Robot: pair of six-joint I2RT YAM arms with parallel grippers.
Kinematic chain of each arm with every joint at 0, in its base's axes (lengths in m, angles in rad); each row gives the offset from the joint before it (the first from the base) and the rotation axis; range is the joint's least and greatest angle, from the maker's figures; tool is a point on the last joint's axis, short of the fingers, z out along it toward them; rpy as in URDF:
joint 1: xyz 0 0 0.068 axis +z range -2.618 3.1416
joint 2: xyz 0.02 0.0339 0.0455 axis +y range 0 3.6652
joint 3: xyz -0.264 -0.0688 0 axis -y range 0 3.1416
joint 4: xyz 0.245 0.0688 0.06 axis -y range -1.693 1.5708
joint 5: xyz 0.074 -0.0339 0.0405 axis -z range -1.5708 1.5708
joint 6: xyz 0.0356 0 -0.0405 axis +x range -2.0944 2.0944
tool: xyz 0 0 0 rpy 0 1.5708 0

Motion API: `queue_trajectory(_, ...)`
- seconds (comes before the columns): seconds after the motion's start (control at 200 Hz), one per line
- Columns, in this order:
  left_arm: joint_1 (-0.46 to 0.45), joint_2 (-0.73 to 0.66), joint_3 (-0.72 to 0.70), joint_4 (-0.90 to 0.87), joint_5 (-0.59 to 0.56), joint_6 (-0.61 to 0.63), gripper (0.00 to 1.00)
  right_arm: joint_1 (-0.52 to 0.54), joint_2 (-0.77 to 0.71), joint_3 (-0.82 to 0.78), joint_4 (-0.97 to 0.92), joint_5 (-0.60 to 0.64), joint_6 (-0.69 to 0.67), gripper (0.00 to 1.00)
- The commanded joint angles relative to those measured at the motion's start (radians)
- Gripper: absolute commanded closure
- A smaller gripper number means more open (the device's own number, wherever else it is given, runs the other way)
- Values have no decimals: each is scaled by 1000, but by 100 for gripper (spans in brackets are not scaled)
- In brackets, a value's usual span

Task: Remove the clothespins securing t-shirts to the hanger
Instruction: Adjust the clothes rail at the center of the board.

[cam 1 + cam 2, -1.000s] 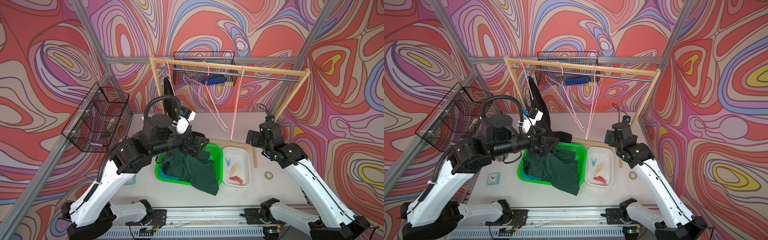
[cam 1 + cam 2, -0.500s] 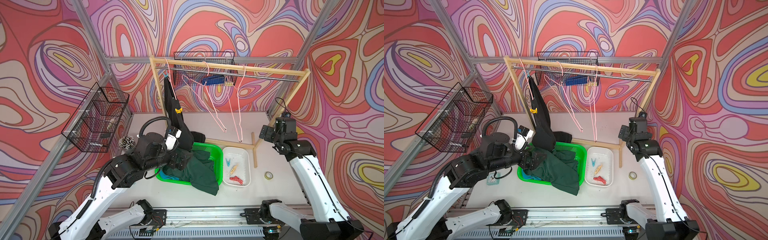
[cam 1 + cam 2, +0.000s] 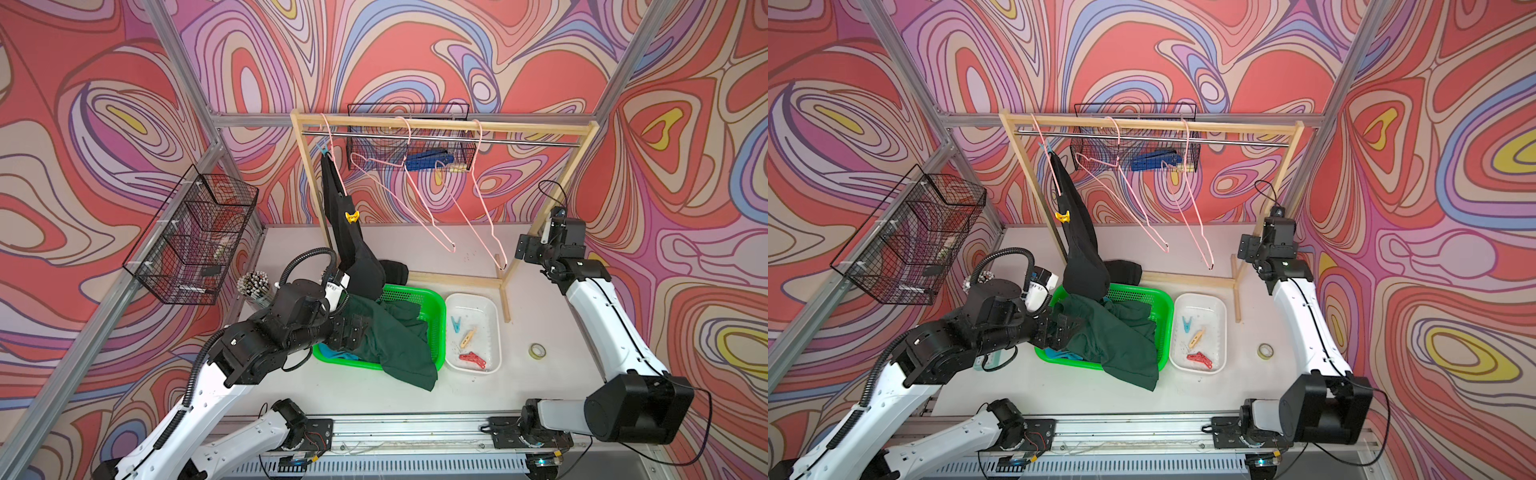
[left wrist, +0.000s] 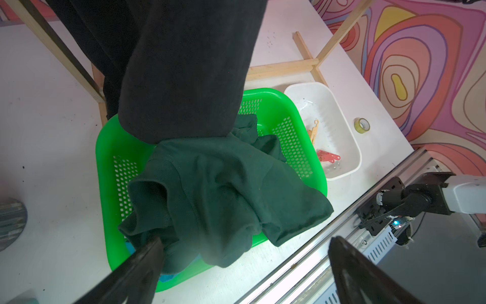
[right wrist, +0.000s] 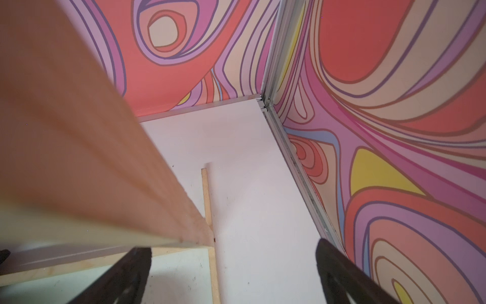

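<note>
- The step in hand, as I judge it, is taking the yellow clothespin [image 3: 351, 217] off the black shirt [image 3: 357, 257]. The shirt hangs from the leftmost pink hanger [image 3: 338, 176] on the rack.
- A light blue clothespin [image 3: 322, 148] grips the same shirt higher up, near the hanger's hook. Both remain to be pulled.
- The left gripper [image 4: 246, 244] sits well above the green basket [image 3: 436, 307], with its fingers spread wide and holding nothing. Both fingers are well above the dark green shirt [image 3: 395, 340] heaped there.
- The yellow clothespin is well apart from those fingers, farther back and above them.
- The right gripper [image 5: 232, 247] is also wide and empty, close to the rack's right post [image 3: 559, 187] and far from either clothespin.
- To do it well, keep the left gripper clear of the heaped cloth while travelling. Come at the yellow clothespin square to its tail ends, squeeze them so the mouth opens, then draw it off along the fabric.
- Tugging sideways could swing the hanger or drag the shirt.
- Freed clothespins probably belong in the white tray [image 3: 494, 328], right of the basket, where others already lie.
</note>
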Motion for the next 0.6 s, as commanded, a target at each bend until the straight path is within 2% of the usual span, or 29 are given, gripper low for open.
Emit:
queue_trajectory(0.0,13,-6,-5,-53,-45,-18,0,-2,51,74,59,-39,-51,2)
queue_trajectory(0.205,22,-14,-1,-50,-53,-29,0,-12,118,170,29,-62,-61,2)
queue_trajectory(0.336,25,-19,20,-65,-66,-31,0,-13,66,143,33,-86,-53,2)
queue_trajectory(0.591,27,-31,81,-117,-90,-20,0,-12,-61,99,-83,-136,0,2)
